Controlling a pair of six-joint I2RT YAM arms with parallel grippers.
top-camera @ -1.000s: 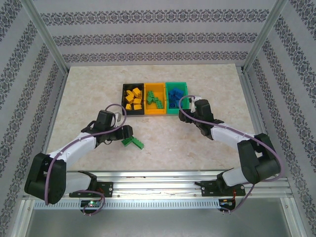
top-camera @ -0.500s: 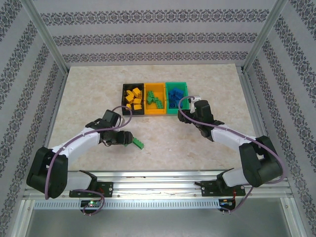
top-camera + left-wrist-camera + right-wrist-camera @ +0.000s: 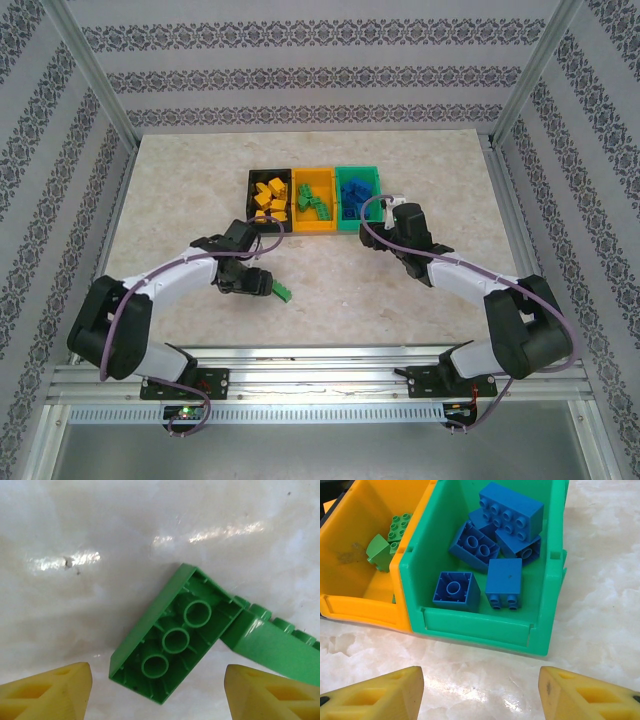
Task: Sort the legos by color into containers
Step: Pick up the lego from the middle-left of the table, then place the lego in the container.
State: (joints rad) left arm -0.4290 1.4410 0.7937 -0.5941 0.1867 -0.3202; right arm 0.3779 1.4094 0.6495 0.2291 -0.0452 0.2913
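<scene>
Two green legos lie on the table in front of the containers. One is upside down and the other touches its right end. My left gripper hangs open over them, the near end of the upturned brick between its fingertips, untouched. The black bin holds yellow legos, the orange bin holds green ones, and the green bin holds blue ones. My right gripper is open and empty just in front of the green bin.
The three bins stand touching in a row at the middle of the marble table. Metal frame posts rise at the back corners, and patterned walls close in the sides.
My left gripper has swung right and come down over the two green legos, partly covering them from above. The right arm has hardly moved.
</scene>
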